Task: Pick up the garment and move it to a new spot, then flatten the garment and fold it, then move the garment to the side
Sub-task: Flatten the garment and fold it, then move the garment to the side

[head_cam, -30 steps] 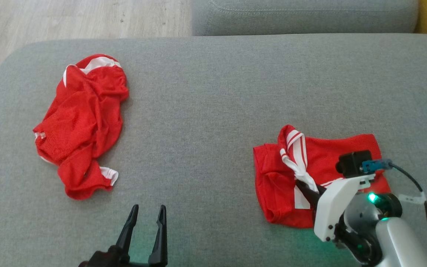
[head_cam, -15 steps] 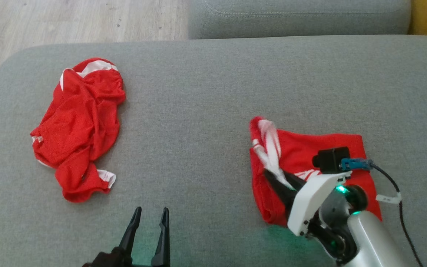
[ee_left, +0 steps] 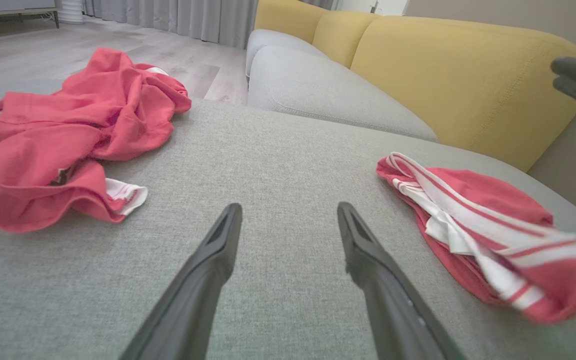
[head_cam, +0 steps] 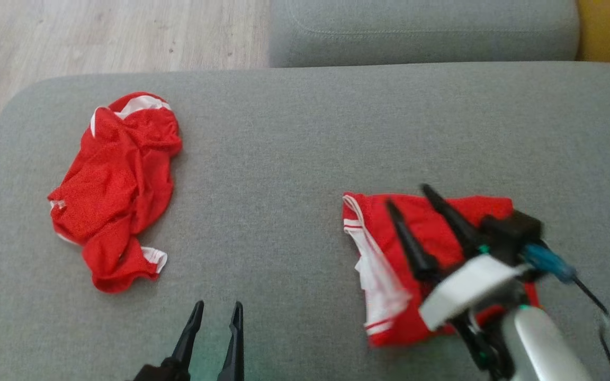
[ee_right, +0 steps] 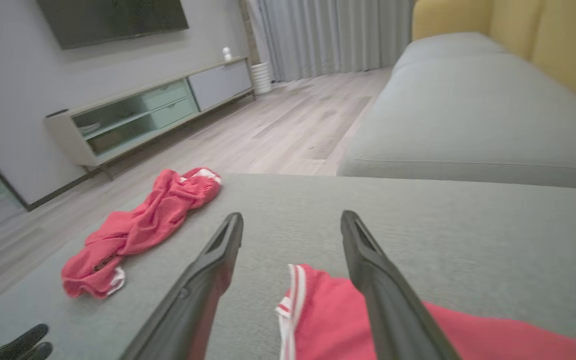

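Note:
The garment (head_cam: 368, 222), red with white stripes, lies loosely folded on the right of the grey sofa seat (head_cam: 294, 137); its striped edge is turned over along the left side. Just over it, my right gripper (head_cam: 407, 196) hangs open and holds nothing. The right wrist view shows that gripper (ee_right: 292, 216) with its fingers spread above the garment (ee_right: 338, 320). My left gripper (head_cam: 219, 305) stands open at the seat's front, away from any cloth. From the left wrist, that gripper (ee_left: 289, 207) points over bare cushion, the garment (ee_left: 468, 215) to its right.
A second red garment (head_cam: 119, 185) lies crumpled on the seat's left part. Another grey cushion (head_cam: 421, 26) lies beyond the seat, with a yellow backrest (ee_left: 443, 75) at the right. Wood floor (head_cam: 98, 32) begins past the far left edge.
My right gripper has opened and let go of the striped edge, which dropped onto the garment's left side. The gripper has risen and tilted back. The left arm stayed still.

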